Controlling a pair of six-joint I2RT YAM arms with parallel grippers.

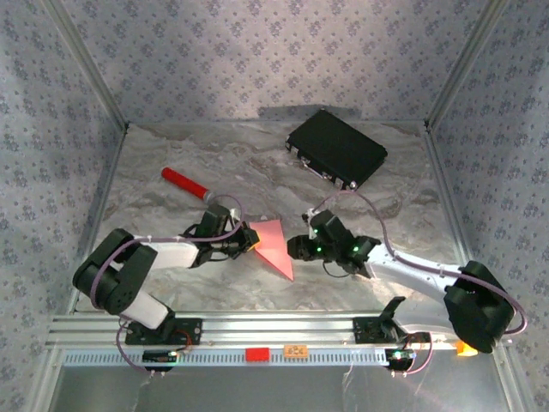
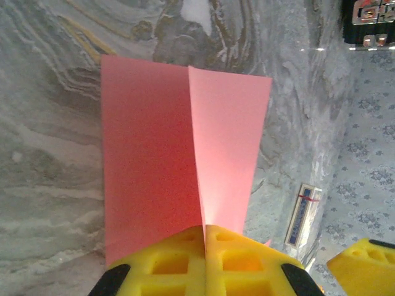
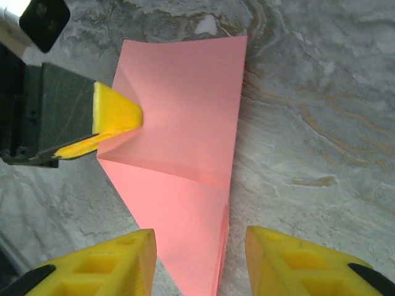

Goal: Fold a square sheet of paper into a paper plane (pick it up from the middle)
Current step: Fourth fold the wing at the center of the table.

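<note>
The square sheet of paper [image 1: 274, 246] is salmon pink and folded into a pointed wedge lying on the marbled table. My left gripper [image 1: 246, 239] is shut on its left edge, and the yellow fingertips [image 2: 185, 246] pinch a raised crease of the paper [image 2: 154, 166]. In the right wrist view the paper [image 3: 185, 123] spreads flat with its point toward the camera, and the left fingers [image 3: 117, 114] clamp its side. My right gripper [image 3: 200, 256] is open, its jaws standing either side of the paper's narrow tip without touching it. From above, the right gripper [image 1: 302, 247] sits just right of the paper.
A red cylinder with a grey cap [image 1: 184, 183] lies at the back left. A black case [image 1: 336, 148] sits at the back right. A small printed card [image 2: 302, 214] lies on the table beyond the paper, near the right finger [image 2: 364, 265]. Patterned walls enclose the table.
</note>
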